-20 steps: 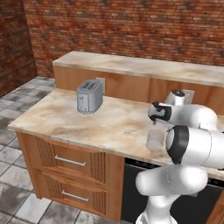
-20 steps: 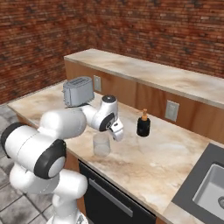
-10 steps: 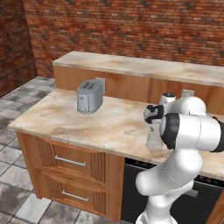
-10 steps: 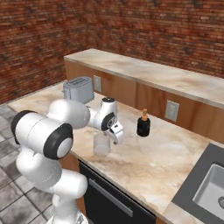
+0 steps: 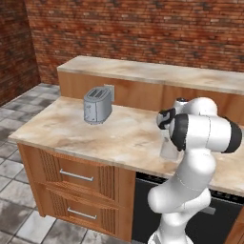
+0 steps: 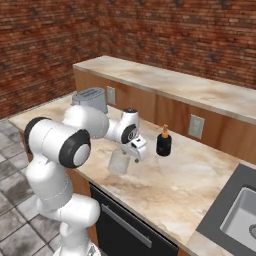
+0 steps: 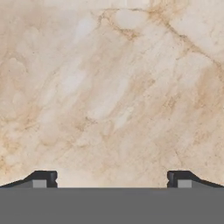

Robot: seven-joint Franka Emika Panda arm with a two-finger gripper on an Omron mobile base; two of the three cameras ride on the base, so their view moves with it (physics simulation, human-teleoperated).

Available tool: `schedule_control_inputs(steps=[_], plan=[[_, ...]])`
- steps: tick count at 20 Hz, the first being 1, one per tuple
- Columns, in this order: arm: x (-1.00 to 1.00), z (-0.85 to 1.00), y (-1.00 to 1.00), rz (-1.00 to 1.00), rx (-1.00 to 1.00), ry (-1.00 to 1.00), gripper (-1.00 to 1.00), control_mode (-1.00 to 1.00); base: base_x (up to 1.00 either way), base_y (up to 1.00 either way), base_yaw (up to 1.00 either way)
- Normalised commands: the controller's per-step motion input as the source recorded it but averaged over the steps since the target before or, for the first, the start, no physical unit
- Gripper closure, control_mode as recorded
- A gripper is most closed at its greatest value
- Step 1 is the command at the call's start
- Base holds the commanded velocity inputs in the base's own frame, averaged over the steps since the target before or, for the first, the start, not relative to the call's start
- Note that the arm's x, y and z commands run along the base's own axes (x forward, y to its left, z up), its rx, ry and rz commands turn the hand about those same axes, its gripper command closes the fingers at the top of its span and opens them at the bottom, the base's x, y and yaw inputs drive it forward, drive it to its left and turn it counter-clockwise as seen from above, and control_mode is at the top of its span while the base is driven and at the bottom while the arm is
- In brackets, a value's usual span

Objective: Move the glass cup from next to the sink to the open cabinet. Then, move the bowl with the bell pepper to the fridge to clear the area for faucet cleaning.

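Toaster (image 5: 97,105) stands toward the counter's back edge at its left end, near a wall outlet. Open marble counter (image 5: 71,133) runs rightward from it, drawers below the front edge.

Next along, the glass cup (image 6: 119,162) is tilted and raised a little off the counter near the front edge, above the dark appliance door. In the left base view the cup (image 5: 168,148) is partly hidden behind the arm's forearm. The gripper (image 6: 138,150) holds the cup, on its right in the right base view, pointing down at the counter.

Hand view: both finger tips (image 7: 43,178) stand wide apart, with marble showing between them. The gripper (image 7: 112,179) is spread wide around the cup, which it holds.

Further right, a small dark bottle (image 6: 163,142) stands toward the back edge, apart from the cup. A second outlet sits on the wall behind. At the counter's right end is the sink (image 6: 240,215), well apart from the cup.

Progress, as a judgement: very early. The cup is grasped and just lifted, not in any cabinet. Likely step in hand: lifting the grasped cup. Left to do: carry to the open cabinet, then the whole bowl-and-pepper move to the fridge.
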Motion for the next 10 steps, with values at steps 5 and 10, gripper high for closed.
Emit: schedule_control_inputs(steps=[5,10], plan=[[-0.59,0.03,0.01,0.05,-0.02,-0.07,-1.0,-1.0,0.0,0.0,0.0],[0.08,0.5,0.09,-0.01,0.0,-0.11,-1.0,-1.0,0.0,0.0,0.0]])
